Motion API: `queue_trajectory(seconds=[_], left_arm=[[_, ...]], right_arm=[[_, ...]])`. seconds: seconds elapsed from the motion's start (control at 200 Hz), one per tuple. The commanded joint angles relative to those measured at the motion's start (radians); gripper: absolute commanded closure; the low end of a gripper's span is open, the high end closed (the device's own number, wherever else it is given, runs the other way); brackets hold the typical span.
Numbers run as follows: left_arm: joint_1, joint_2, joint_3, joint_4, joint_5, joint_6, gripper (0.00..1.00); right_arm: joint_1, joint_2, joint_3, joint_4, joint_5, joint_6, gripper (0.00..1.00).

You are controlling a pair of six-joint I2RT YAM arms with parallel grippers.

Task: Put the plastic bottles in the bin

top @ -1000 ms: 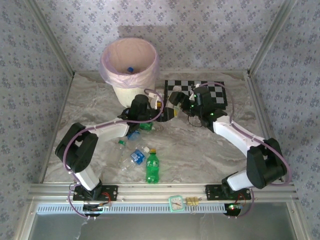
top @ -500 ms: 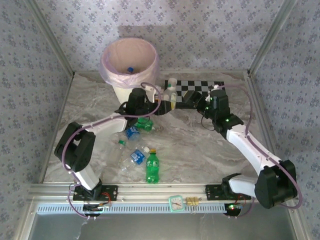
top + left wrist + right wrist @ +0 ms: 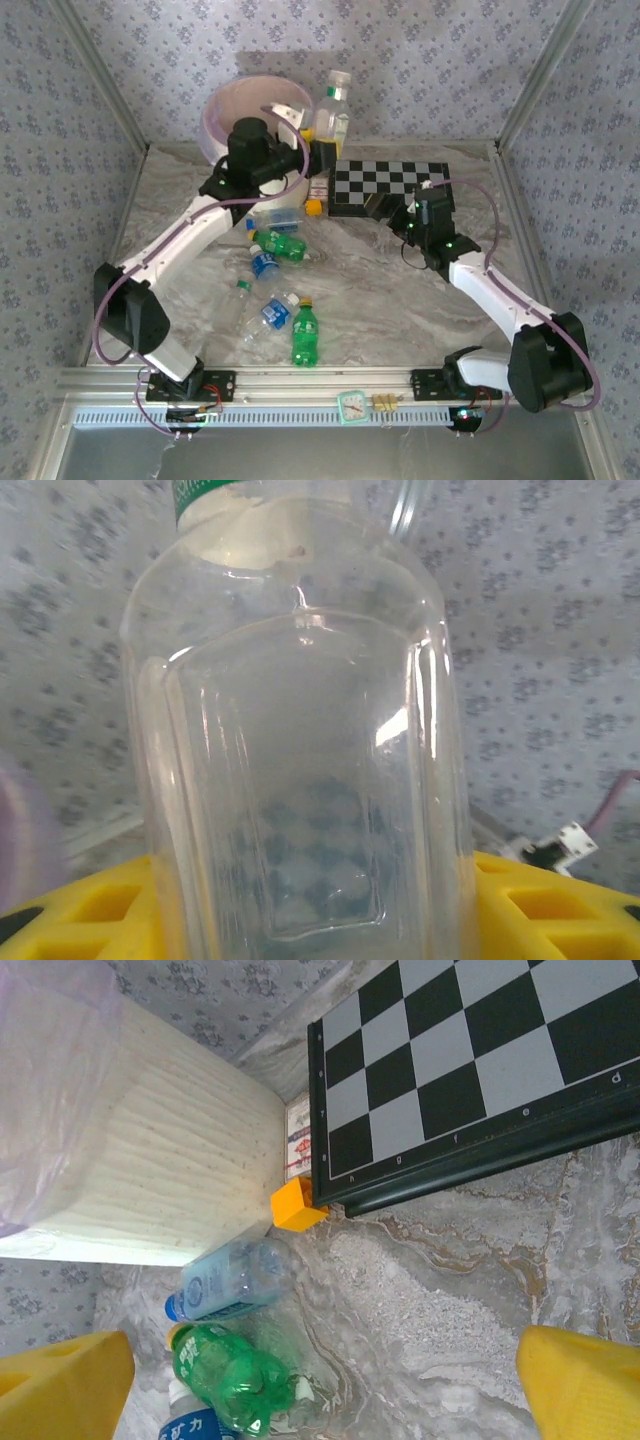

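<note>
Between floral walls (image 3: pixel 420 60), marbled table (image 3: pixel 400 290), left end effector (image 3: pixel 323 152) grasping bottle (image 3: pixel 337 105), right one (image 3: pixel 320 1385) released

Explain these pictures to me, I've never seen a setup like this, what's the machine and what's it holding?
Two white-and-black robot arms stand on a marble-patterned table. One picture looks down from above; the other two come from a camera on each wrist. The left gripper is shut on a clear plastic bottle, raised beside the round cream bin with a pink liner. The right gripper is open and empty. Green plastic bottles, clear bottles with blue labels, a black-and-white chessboard and a small yellow cube are on the table.
</note>
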Motion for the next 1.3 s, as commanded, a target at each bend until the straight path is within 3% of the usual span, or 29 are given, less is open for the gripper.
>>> queue_trajectory(seconds=[0.0,0.255,0.475,0.89,1.294], left_arm=[[0.033,-0.041,0.063,-0.106,-0.106,0.119,0.49],[0.158,-0.033,0.111,-0.241,-0.236,0.114,0.49],[0.236,0.003,0.132,-0.308,-0.268,0.078,0.48],[0.25,0.152,0.258,-0.447,-0.268,0.07,0.45],[0.25,0.182,0.299,-0.464,-0.265,0.04,0.25]], right_arm=[[0.011,0.012,0.019,-0.008,-0.004,-0.029,0.0],[0.019,0.036,0.044,-0.018,-0.02,-0.041,0.0],[0.025,0.045,0.045,-0.014,-0.02,-0.034,0.0],[0.042,0.058,0.066,-0.031,-0.009,-0.028,0.0],[0.045,0.061,0.069,-0.042,-0.001,-0.031,0.0]])
